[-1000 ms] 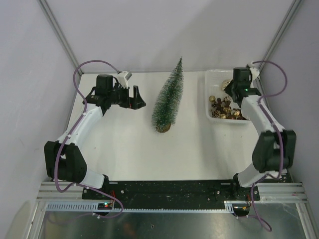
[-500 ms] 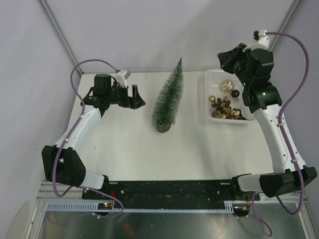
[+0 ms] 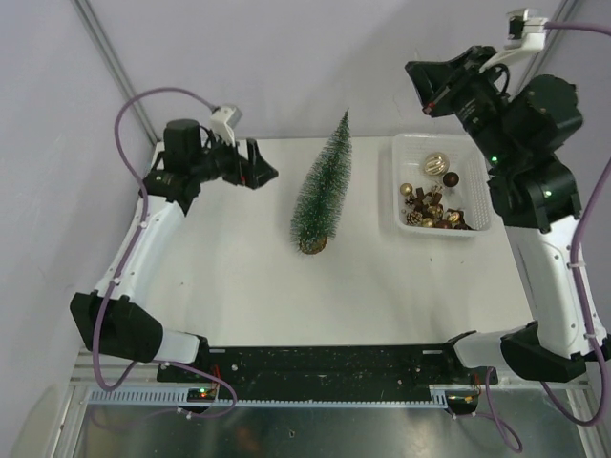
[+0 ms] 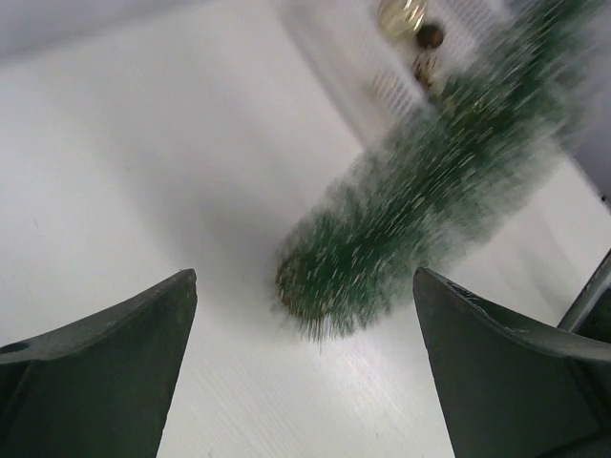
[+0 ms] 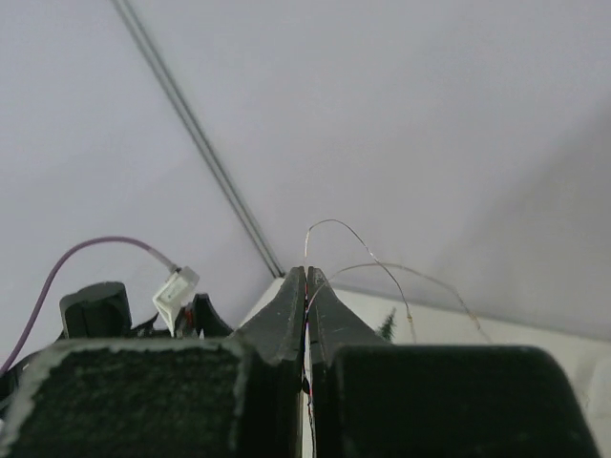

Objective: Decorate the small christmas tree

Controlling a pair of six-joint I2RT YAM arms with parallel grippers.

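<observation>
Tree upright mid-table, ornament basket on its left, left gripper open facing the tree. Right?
No. The ornament basket sits on the right of the tree, not the left, as the top external view shows. The tree is upright, and the left gripper is open, facing it.

small christmas tree (image 3: 323, 196): frosted bristles, wood base | basket (image 3: 412, 151): white plastic | ornaments (image 3: 436, 163): glossy gold | table (image 3: 248, 277): matt white

White table (image 3: 239, 286), matte, plain surface. Small christmas tree (image 3: 325, 186) stands on it upright on its round base, around mid-table, toward the far side. White basket (image 3: 397, 191) sits flat on the table at the far right corner, right of the tree, not touching it.
</observation>
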